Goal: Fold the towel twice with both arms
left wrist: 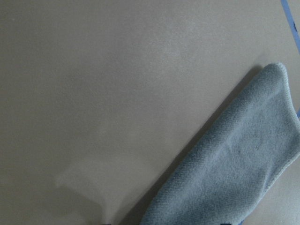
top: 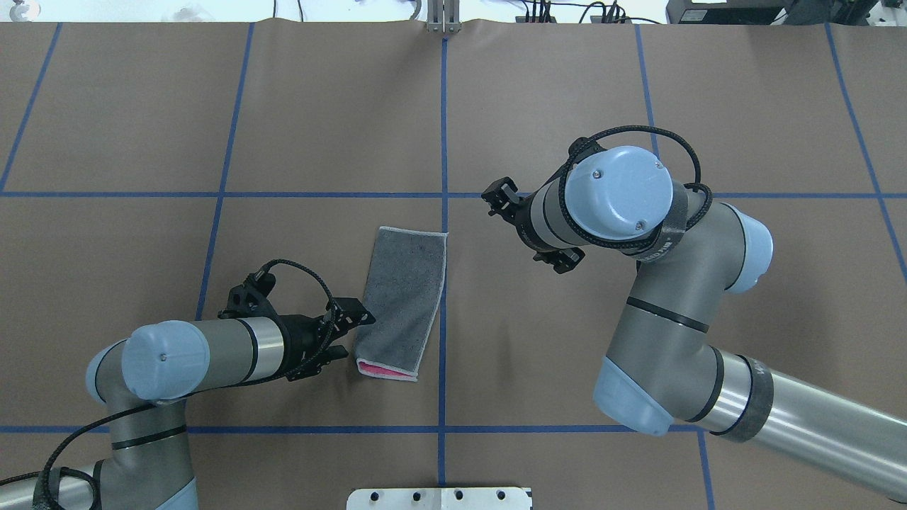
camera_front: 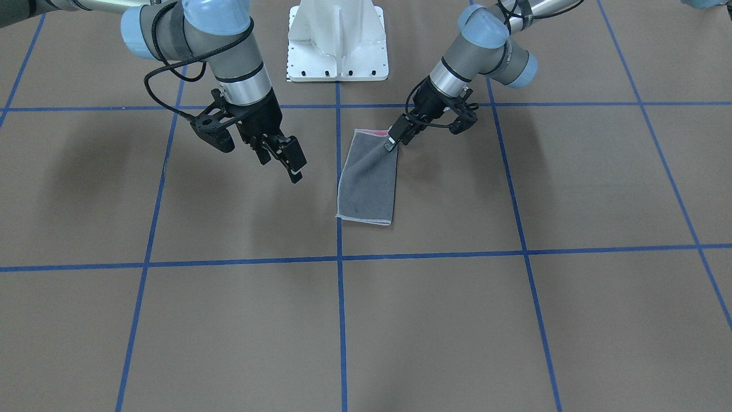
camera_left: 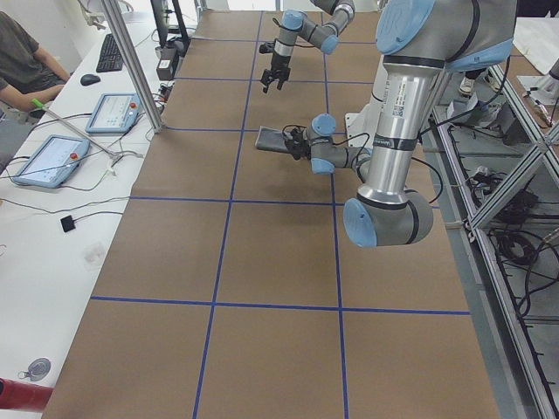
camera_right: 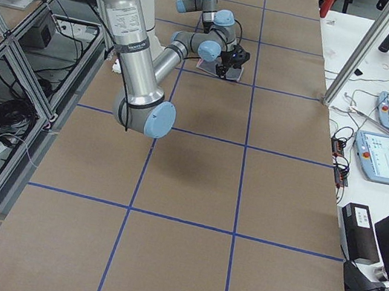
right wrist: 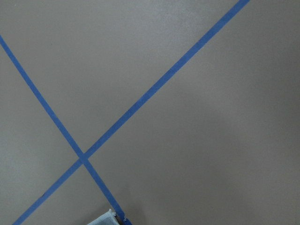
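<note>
The towel lies flat near the table's middle, folded into a long strip. Its dark grey face is up and a pink sliver shows at the end nearest the robot. My left gripper is low at the strip's near left corner, with its fingertips over the cloth's edge; its jaws stand open. The left wrist view shows only the towel and bare paper. My right gripper hangs open and empty above the table, off to the towel's right, and appears again in the overhead view as the right gripper.
Brown paper with blue tape lines covers the table. The white pedestal base stands at the robot's side. Tablets and a seated person are beyond the table's far edge.
</note>
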`<state>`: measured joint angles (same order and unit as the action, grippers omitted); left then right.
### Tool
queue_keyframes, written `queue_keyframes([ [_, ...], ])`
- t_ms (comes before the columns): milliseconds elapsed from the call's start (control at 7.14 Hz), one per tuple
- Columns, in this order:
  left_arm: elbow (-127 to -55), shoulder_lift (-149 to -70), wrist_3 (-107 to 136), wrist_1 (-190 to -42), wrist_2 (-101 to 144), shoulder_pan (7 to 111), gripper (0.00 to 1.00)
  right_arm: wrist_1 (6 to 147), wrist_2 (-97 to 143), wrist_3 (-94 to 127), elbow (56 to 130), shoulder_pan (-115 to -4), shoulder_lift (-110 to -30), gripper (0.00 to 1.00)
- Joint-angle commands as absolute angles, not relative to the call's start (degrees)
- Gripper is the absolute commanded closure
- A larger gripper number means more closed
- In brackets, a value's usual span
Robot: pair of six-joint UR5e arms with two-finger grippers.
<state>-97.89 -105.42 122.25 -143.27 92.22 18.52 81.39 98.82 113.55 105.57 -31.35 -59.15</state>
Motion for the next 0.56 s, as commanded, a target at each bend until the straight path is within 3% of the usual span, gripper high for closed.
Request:
queue_keyframes([
  [0,-98.0,-105.6,122.3,-143.0,92.5,18.4,0.28,81.4,100.4,113.6,105.6,-32.2,-59.2,0.0],
  [140,-98.1,-105.6,122.3,-143.0,92.5,18.5,0.53,81.4,100.5,113.6,105.6,-32.4,-59.2,0.0],
  [280,-97.7,-105.5,122.3,-143.0,92.5,18.2,0.62,81.4,100.7,113.6,105.7,-32.7,-59.1,0.0],
  [420,-97.7,-105.5,122.3,-143.0,92.5,18.1,0.62,81.4,100.7,113.6,106.1,-32.9,-59.1,0.0],
])
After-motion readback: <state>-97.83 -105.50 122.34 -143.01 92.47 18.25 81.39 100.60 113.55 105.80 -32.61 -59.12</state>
